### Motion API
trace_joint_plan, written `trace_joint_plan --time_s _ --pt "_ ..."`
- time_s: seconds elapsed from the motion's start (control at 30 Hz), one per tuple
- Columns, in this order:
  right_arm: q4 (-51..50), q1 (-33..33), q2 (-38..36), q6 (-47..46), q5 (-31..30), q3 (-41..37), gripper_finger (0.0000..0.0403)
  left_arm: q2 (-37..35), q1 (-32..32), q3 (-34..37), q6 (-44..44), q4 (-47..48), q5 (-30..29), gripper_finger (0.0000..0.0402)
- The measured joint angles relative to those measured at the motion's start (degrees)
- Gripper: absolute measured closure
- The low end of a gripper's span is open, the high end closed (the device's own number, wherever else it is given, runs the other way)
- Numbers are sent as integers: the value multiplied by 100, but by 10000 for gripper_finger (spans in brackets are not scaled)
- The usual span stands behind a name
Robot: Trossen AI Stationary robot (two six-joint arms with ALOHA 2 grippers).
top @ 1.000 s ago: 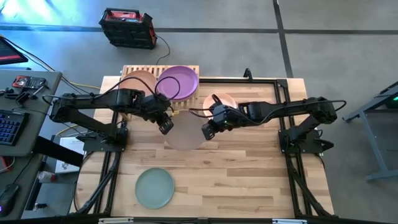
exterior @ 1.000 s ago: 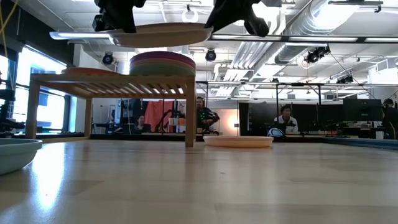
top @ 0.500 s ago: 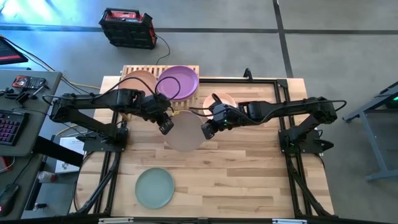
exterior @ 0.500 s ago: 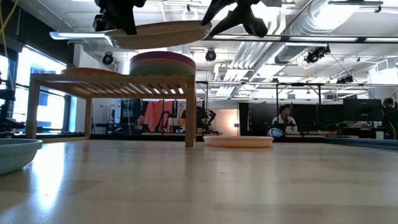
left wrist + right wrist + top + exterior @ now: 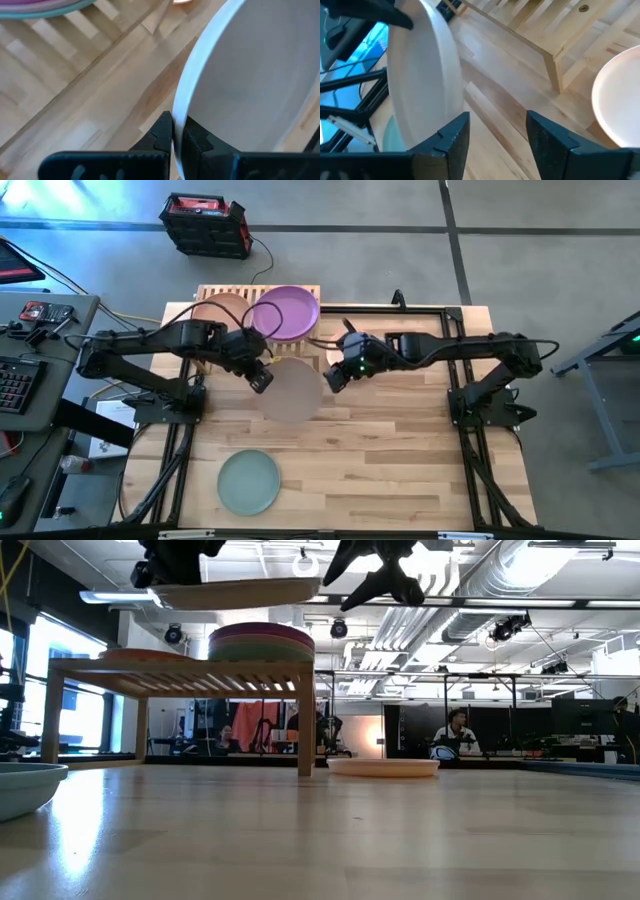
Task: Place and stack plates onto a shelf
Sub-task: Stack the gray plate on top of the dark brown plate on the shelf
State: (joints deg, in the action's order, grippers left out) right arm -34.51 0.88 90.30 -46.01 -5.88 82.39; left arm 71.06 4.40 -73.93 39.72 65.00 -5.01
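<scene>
I see the left gripper (image 5: 261,379) pinching the beige plate's (image 5: 291,389) rim at frame centre, held above the table (image 5: 400,460). The right gripper (image 5: 334,378) sits spread just beside its other edge. The peach plate (image 5: 383,767) is mostly hidden under the right arm. The shelf (image 5: 225,290) at upper centre carries stacked plates (image 5: 287,312); a sage plate (image 5: 249,482) lies lower left.

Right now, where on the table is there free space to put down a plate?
Bare wood lies right of the sage green plate, across the table's front. It is crowded at the back: the shelf with its purple plate, both arms, and the held beige plate.
</scene>
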Motion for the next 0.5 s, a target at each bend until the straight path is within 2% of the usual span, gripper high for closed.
trace_joint_plan --time_s 0.23,0.5 --pt "18 341 -1 610 580 0 229 -214 193 0 384 288 -4 397" --pt "102 638 -110 1742 639 6 229 -708 569 0 903 595 -276 397"
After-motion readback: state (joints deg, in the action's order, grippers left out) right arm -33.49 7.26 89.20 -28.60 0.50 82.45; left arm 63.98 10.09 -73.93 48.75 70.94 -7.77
